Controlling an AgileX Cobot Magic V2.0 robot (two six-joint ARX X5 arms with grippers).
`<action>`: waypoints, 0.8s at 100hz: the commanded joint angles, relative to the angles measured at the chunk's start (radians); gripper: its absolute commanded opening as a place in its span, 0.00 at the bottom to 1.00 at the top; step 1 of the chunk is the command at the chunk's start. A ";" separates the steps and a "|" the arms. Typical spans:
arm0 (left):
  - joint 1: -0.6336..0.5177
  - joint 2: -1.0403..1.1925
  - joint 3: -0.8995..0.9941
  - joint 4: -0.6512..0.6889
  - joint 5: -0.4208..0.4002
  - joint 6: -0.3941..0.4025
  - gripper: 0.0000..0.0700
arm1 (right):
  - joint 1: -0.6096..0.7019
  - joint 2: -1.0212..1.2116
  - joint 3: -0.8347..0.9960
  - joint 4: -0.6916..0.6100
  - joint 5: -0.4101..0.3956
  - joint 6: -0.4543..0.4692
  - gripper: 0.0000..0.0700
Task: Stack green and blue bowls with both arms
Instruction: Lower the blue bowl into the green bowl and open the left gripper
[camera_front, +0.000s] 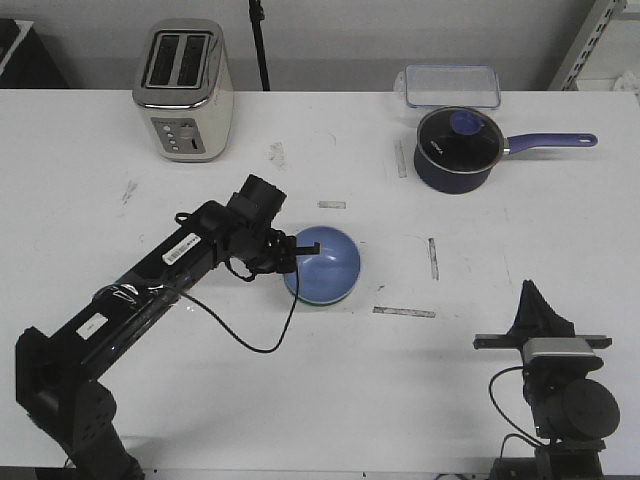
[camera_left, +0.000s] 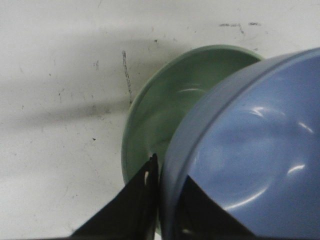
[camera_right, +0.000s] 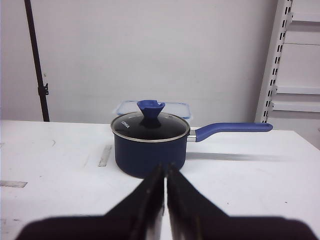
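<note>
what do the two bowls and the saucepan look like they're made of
Blue bowl: glossy, probably glazed ceramic or hard plastic; sharp highlights inside.
Green bowl: the same smooth sheen, likely the same material.
Saucepan: dark navy coated metal by its look, with a bare metal rim and a clear glass lid.

The left gripper (camera_left: 161, 200) pinches the blue bowl's (camera_left: 250, 150) rim, one finger inside, one outside. Behind it, the green bowl (camera_left: 165, 105) sits on the scuffed white table (camera_left: 60, 100), partly covered.

Left arm (camera_front: 170, 270) extended; right fingers (camera_right: 172, 200) together.
</note>
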 joint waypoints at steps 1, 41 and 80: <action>-0.012 0.023 0.026 -0.003 0.002 0.002 0.01 | 0.000 0.000 0.001 0.011 0.000 -0.005 0.01; -0.018 0.014 0.026 0.003 0.002 -0.002 0.43 | 0.000 -0.001 0.001 0.011 0.000 -0.005 0.01; 0.001 -0.130 0.010 0.040 -0.002 0.023 0.47 | 0.000 0.000 0.001 0.011 0.000 -0.005 0.01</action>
